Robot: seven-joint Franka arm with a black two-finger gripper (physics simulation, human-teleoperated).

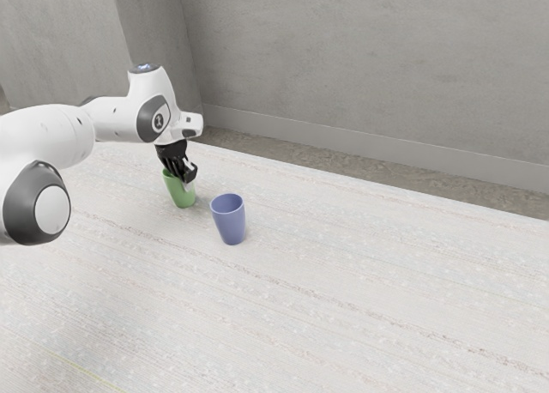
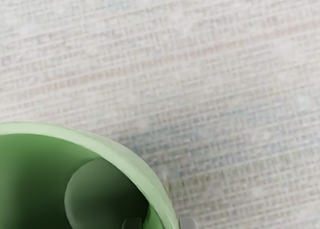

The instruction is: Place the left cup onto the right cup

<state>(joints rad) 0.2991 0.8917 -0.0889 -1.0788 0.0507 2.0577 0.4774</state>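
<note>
A pale, woven-textured table stretches across the foreground. At the exterior view's left edge, closest to the camera, is the white arm with its large grey-capped joint, reaching away toward the cups.

Next comes the blue cup, upright on the table with its mouth open to the top and nothing in or on it. This is the target cup.

Just beyond it, toward the exterior view's left and near but apart from it, is the green cup, the one to be moved. It appears to rest on the table, leaning slightly, though its base is too small to be sure. The black gripper comes down onto its rim from above.

In the wrist view the green cup's rim curves close under the hand, its inside dark and hollow. Two grey fingertips straddle the cup wall, one inside and one outside. Both seem to press against it, so the claw looks narrowed to the thickness of the wall and pinching it.

Farthest back, a strip of darker floor meets a plain grey wall.

Judging progress: the reach is done and the grip seems made. The lift, the carry over to the blue cup and the lowering onto it are all left to do.
</note>
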